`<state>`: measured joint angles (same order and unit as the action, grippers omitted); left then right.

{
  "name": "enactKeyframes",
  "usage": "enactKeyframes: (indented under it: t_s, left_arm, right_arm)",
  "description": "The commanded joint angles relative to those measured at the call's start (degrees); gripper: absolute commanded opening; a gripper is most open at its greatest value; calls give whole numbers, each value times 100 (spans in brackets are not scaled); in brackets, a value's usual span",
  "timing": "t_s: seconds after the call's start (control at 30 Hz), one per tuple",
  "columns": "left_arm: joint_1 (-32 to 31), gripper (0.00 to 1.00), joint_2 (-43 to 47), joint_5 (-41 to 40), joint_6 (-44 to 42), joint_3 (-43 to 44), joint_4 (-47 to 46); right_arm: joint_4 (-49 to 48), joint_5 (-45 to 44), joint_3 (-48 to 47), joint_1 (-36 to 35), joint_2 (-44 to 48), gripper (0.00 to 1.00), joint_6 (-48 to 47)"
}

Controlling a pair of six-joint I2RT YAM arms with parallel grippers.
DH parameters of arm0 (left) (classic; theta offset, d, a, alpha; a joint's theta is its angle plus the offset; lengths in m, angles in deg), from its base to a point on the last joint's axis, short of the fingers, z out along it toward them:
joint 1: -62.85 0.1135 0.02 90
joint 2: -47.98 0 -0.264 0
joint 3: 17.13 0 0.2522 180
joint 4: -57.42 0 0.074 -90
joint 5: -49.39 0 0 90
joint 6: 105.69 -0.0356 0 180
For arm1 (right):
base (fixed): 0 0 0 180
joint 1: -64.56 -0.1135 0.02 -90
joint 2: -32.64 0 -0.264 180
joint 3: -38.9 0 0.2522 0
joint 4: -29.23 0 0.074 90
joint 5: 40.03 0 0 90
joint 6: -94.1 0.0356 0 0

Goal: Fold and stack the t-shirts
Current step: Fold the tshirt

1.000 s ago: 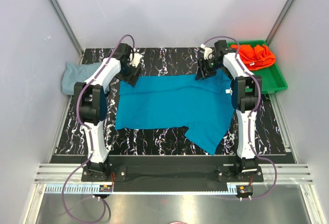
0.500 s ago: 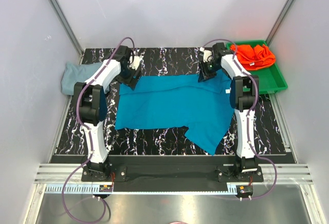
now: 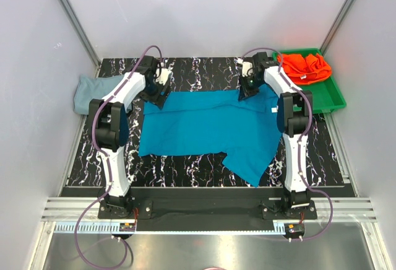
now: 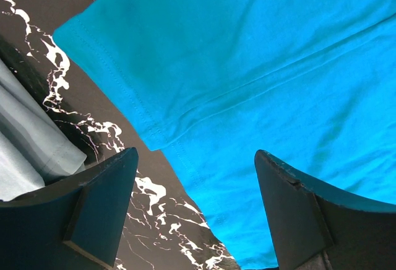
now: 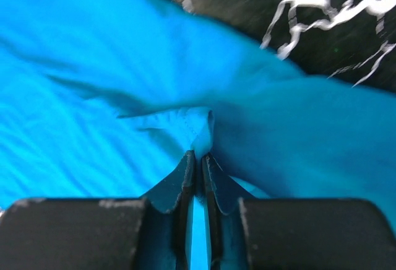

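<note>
Teal-blue cloth t-shirt point(image 3: 204, 127) spread at centre, far side folded over in a strip. Right gripper point(image 5: 198, 156) pinches its far right edge; left gripper point(image 4: 196, 158) spread above far left corner, empty. Pale grey-blue shirt point(image 3: 86, 91) at left edge (possibly folded); orange-red shirt point(image 3: 306, 65) crumpled in green plastic tray point(image 3: 327, 100), far right corner. No stack yet.

Right wrist view is smeared with blur, teal t-shirt point(image 5: 93, 90) running off frame. Grey-blue t-shirt point(image 4: 25, 146) is chopped at the left wrist view's edge. From above, left gripper point(image 3: 157, 98) visibly open.

No legible text or markings anywhere.
</note>
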<state>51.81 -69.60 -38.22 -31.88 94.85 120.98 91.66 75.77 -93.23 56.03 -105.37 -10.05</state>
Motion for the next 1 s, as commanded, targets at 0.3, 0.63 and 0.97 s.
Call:
enactKeyframes:
  t_s: [0.3, 0.63, 0.97]
  left_arm:
    - [-20, 80, 165, 411, 195, 383, -164]
    - [-20, 80, 262, 464, 177, 400, -155]
    - [-29, 80, 393, 437, 186, 515, -32]
  right_arm:
    - [20, 39, 1306, -315, 1558, 29, 97]
    - [73, 22, 1879, -359, 2190, 35, 158]
    - [-129, -392, 1134, -307, 1790, 39, 18]
